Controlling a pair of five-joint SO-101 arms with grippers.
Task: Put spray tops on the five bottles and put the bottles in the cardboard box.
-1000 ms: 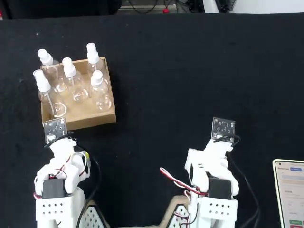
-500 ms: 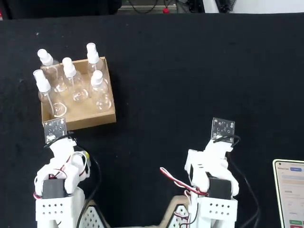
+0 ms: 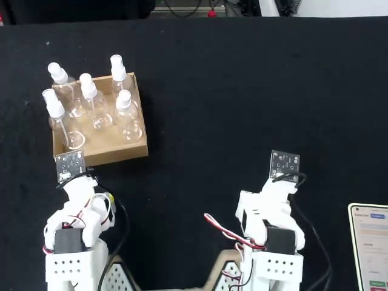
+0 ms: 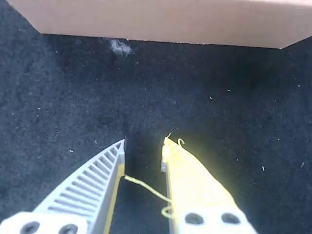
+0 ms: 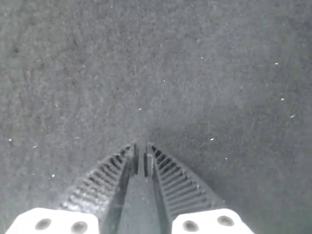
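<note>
The cardboard box [image 3: 100,155] stands at the table's left. In it stand five clear bottles, each with a white spray top: two at its left edge [image 3: 54,104] [image 3: 58,73], one in the middle [image 3: 88,86], two on the right side [image 3: 117,68] [image 3: 123,100]. My left arm [image 3: 79,206] is folded back just in front of the box. Its gripper [image 4: 144,142] is slightly open over bare cloth with nothing in it, the box wall [image 4: 156,19] a short way ahead. My right arm [image 3: 270,206] is folded at the front right, its gripper [image 5: 141,146] shut and empty over the cloth.
A black cloth [image 3: 242,91] covers the table. A tablet with a lit screen [image 3: 370,242] lies at the front right edge. A speck of lint [image 4: 119,46] lies by the box wall. Cables run along the far edge.
</note>
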